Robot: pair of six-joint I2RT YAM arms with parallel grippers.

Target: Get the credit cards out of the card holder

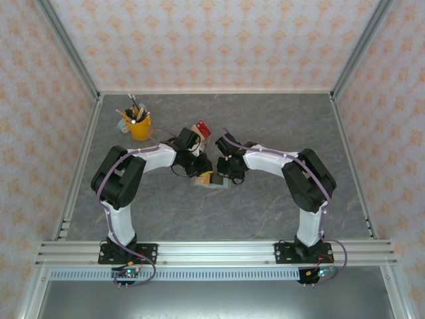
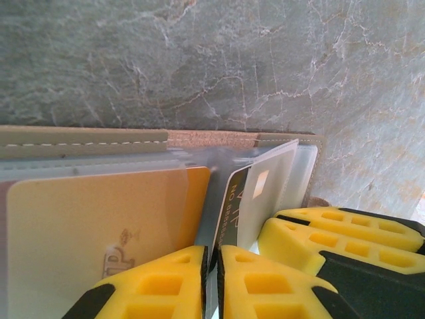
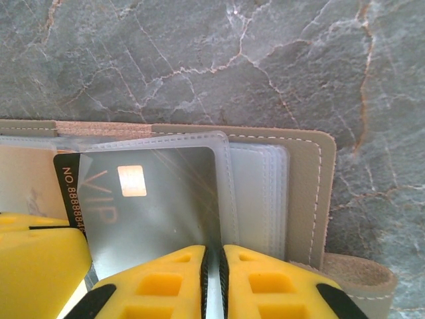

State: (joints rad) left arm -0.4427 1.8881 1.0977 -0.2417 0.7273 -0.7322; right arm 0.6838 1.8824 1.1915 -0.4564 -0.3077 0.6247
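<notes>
Grey marbled surface (image 1: 279, 206), floral-papered walls (image 1: 219, 40); tan card holder (image 1: 207, 181) open near the surface's middle, yellow card (image 2: 86, 219) tucked inside, dark VIP card (image 3: 153, 199) poking leftward from a clear sleeve (image 3: 226, 173); left gripper (image 2: 212, 286) pinched almost closed on the dark VIP card, right gripper (image 3: 212, 286) almost closed on the clear sleeve

A grey, marble-veined table (image 1: 265, 126) fills the middle of the overhead view, walled on three sides. A yellow cup (image 1: 138, 126) of pens stands on it at upper left, and a small clear rack (image 1: 200, 129) just above centre. The card holder (image 1: 207, 181) lies open at the centre.
</notes>
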